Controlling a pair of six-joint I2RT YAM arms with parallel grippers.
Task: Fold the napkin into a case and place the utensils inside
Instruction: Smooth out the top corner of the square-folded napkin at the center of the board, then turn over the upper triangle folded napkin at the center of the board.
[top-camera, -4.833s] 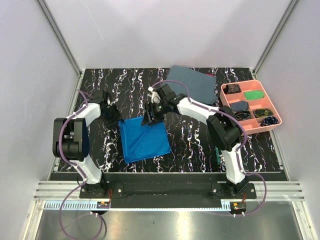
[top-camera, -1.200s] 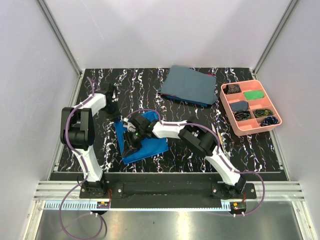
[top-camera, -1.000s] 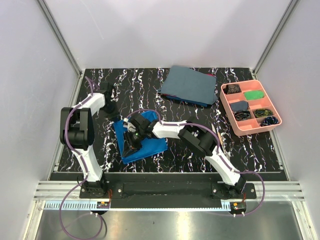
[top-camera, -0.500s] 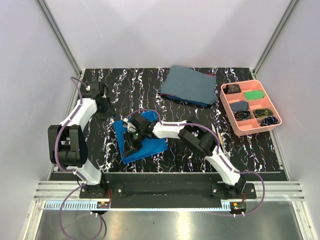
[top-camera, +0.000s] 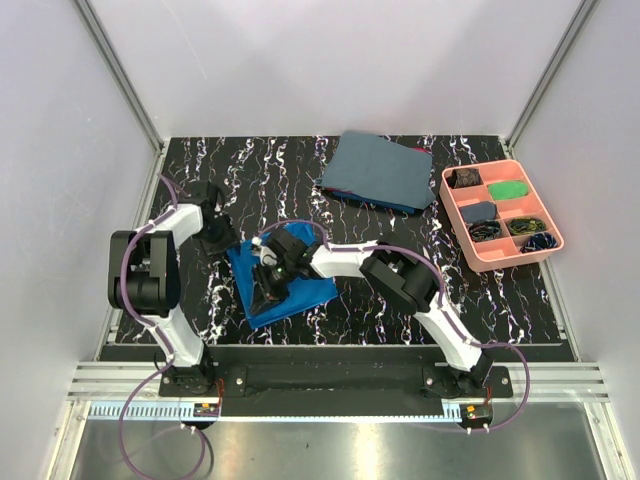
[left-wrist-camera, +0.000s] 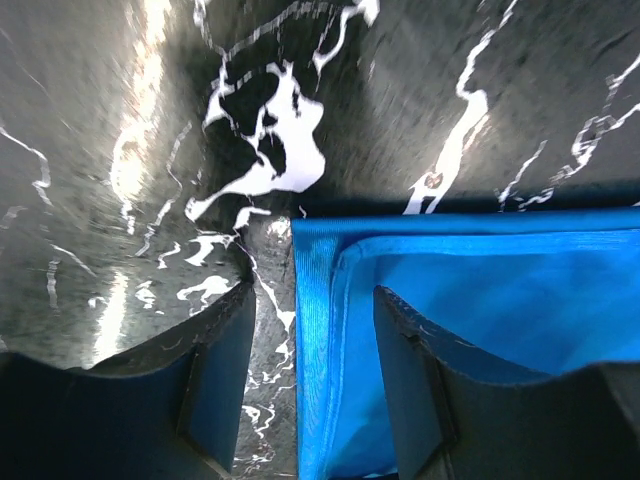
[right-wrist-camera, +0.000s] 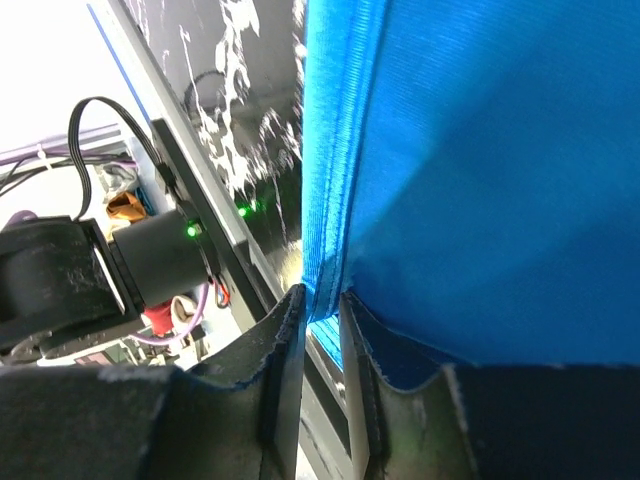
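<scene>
The bright blue napkin (top-camera: 297, 287) lies partly folded over on the black marbled table (top-camera: 380, 300), left of centre. My right gripper (top-camera: 266, 288) is on its left part and is shut on the napkin's hemmed edge (right-wrist-camera: 322, 290), with blue cloth (right-wrist-camera: 480, 150) filling the right wrist view. My left gripper (top-camera: 218, 240) is open at the napkin's far left corner. In the left wrist view the gripper (left-wrist-camera: 315, 380) straddles the doubled hem (left-wrist-camera: 315, 300): one finger is over the table, the other over the cloth. No finished case shows. I cannot make out the utensils.
A dull grey-blue cloth (top-camera: 378, 170) lies at the back centre. A pink compartment tray (top-camera: 552, 245) with small items stands at the right. The right arm stretches across the table's middle. Metal frame rails border the table.
The napkin is now turned slightly with my right gripper holding its edge. My left gripper is still at the napkin's corner.
</scene>
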